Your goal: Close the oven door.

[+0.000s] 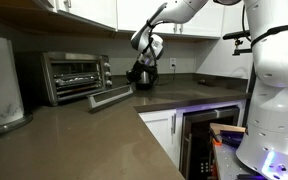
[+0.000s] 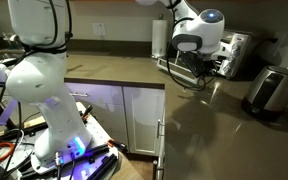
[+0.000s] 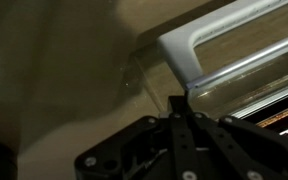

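Clearly the oven door [image 1: 110,95] is down, swung out from the front of the small toaster oven [image 1: 74,72] so that it lies nearly flat, low over the counter [image 1: 94,140] with its handle edge farthest from the oven. I judge it a light, stiff flap: a thin metal frame around a glass pane [image 3: 256,52], turning on a hinge at its lower edge, so it should swing up with a modest push rather than any real lift. The glass is the fragile part and would be slippery to press on. The long bar handle [image 3: 189,45] or the metal rim beside it looks the better place to hook under or push against. In the wrist view the gripper [image 3: 178,102] sits just short of the handle's corner, its fingers drawn together and holding nothing (a closed tip is enough for nudging a flap like this). Whether it touches the door I cannot tell. The oven itself looks light enough to slide backward if pushed hard, so an upward, arcing push seems safer than a straight shove. The counter is smooth, brown and slightly glossy, and bare around the door. White cabinets [image 1: 84,10] hang above, a dark built-in appliance [image 1: 206,140] sits under the counter's return, and a shiny kettle [image 2: 269,90] stands farther along in an exterior view.
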`<action>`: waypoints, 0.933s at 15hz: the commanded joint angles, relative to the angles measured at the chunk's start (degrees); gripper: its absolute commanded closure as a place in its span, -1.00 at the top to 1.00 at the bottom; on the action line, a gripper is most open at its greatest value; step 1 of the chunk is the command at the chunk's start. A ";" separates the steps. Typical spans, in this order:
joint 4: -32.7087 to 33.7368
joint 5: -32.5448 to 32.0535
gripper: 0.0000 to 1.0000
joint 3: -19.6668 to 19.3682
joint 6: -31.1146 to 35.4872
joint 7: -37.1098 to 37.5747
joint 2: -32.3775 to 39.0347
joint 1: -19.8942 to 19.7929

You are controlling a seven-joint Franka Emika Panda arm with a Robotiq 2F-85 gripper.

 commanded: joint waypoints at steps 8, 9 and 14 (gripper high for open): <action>1.50 -6.19 -1.00 -3.64 -7.67 0.98 0.26 2.68; 2.10 -7.87 -1.00 -4.13 -8.96 1.44 0.48 2.91; 6.43 -10.97 -1.00 -4.85 -16.87 1.01 1.68 1.99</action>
